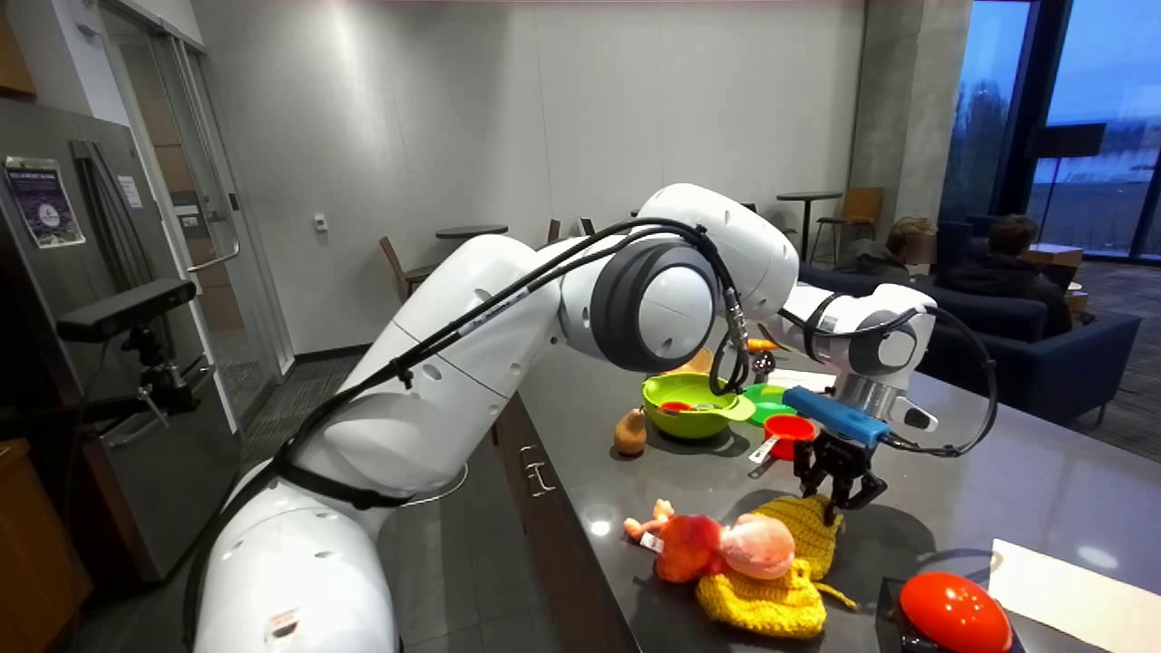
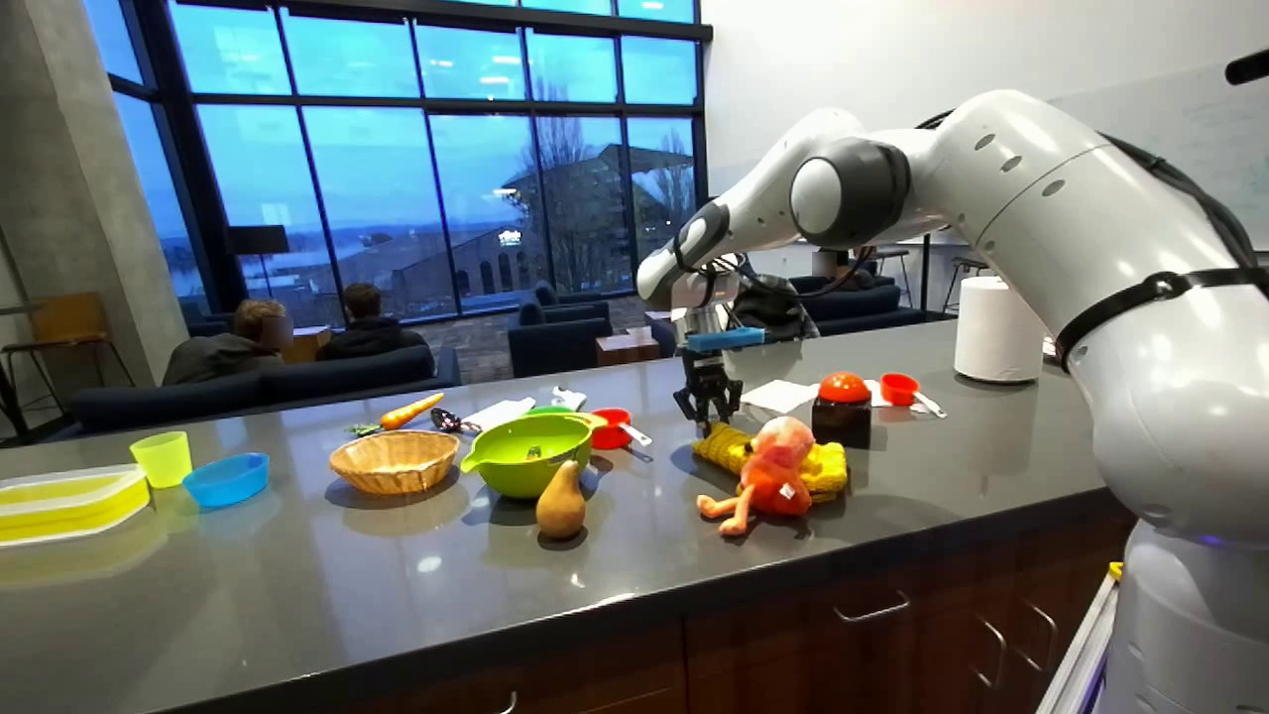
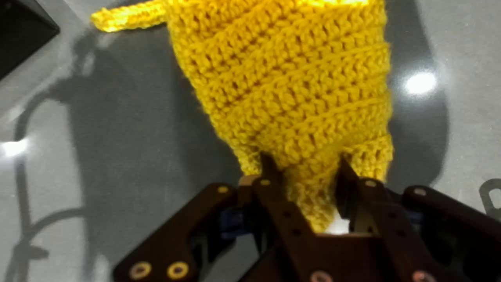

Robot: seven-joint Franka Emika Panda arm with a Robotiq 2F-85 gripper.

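A yellow crocheted piece lies on the grey counter. It also shows in an exterior view and fills much of the wrist view. My gripper has its fingers partly closed on bunched yellow crochet, with fabric against both fingers. In both exterior views the gripper points down at the end of the piece, which rises toward the fingertips. A pink and orange plush toy lies against the yellow piece; it also shows in an exterior view.
A red dome button on a black box stands near the yellow piece. A red measuring cup, green bowl and pear stand on the other side. White paper, a basket and a paper towel roll are also on the counter.
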